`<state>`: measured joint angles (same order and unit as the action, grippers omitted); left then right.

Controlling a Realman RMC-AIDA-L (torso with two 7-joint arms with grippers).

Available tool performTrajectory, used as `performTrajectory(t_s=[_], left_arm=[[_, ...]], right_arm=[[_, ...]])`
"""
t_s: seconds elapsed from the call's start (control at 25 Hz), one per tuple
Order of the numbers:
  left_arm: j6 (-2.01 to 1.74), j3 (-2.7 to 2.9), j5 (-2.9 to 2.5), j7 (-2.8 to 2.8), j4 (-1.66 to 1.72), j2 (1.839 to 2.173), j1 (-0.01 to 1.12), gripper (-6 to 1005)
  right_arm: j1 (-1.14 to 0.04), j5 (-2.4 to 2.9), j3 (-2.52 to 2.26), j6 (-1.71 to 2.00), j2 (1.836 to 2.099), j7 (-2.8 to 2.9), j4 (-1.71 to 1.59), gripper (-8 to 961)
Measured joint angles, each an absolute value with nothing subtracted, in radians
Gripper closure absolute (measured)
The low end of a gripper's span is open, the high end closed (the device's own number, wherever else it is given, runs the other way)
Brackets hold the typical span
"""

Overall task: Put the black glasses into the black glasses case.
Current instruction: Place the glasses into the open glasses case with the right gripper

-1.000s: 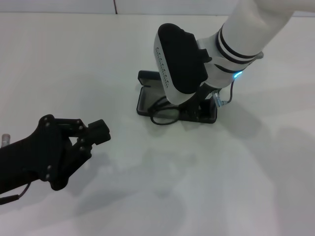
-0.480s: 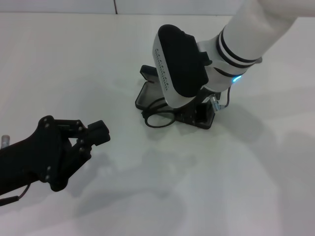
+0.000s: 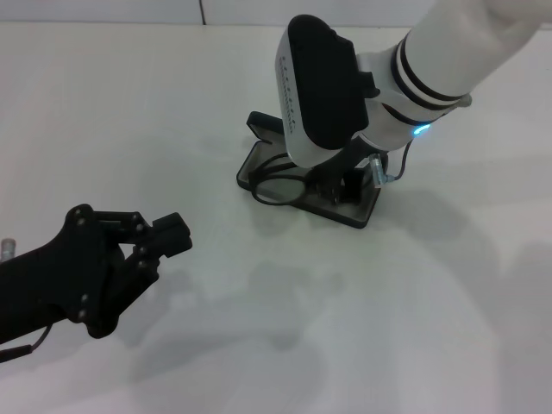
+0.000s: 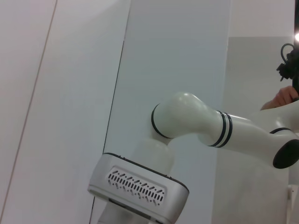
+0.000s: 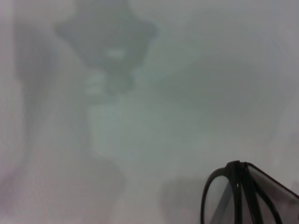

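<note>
A: Status on the glasses?

B: Partly in. The glasses (image 3: pixel 280 185) sat over the near-left part of the open case (image 3: pixel 358 213), one lens by the rim. Not seated, lid not shut.

A: Right gripper?

B: Right gripper (image 3: pixel 332 185) was down over the case at the frame, closed on it. Left gripper (image 3: pixel 164 235) was parked near-left, fingers nearly closed, holding nothing.

A: Count?

B: One pair of glasses, one case, two grippers.
</note>
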<state>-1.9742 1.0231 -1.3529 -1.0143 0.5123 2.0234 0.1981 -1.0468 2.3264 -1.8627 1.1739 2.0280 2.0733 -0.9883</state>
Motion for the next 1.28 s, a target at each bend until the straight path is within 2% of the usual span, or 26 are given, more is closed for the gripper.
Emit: performTrajectory(t_s=[1.28], left_arm=[[-1.974,1.023,-1.358,-1.008,0.511,2.03,0.198,935]], right_arm=[[-1.057,2.367,-1.75,1.252,2.028,2.194,-0.957,892]])
